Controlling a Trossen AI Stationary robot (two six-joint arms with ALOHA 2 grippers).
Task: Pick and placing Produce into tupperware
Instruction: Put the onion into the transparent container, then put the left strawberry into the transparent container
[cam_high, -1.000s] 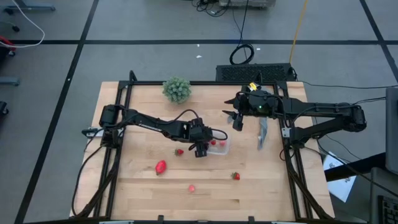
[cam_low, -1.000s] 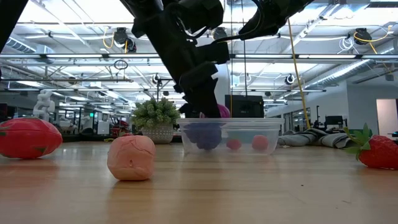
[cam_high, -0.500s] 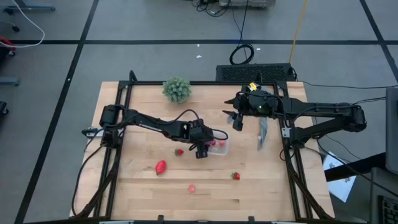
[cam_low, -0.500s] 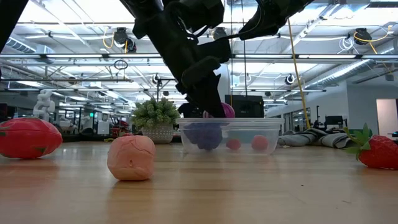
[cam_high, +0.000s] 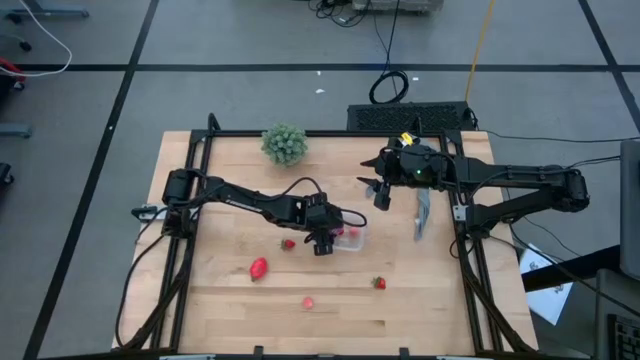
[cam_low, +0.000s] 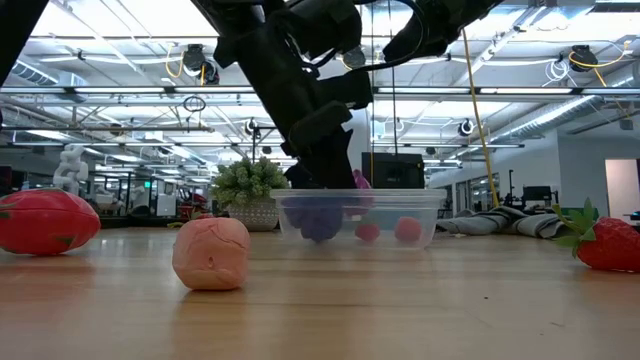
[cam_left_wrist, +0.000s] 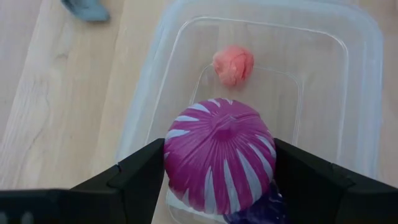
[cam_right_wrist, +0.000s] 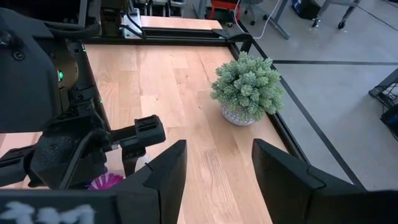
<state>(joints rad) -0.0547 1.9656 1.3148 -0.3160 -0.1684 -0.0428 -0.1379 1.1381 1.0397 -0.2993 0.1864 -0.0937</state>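
Left gripper jaws clamping magenta ball over tupperware.

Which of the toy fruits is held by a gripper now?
The magenta ball with white stripes: the left gripper clamps it over the clear plastic container. The other fruits lie free, such as the small pink piece inside.

overhead, table-level, two wrist views
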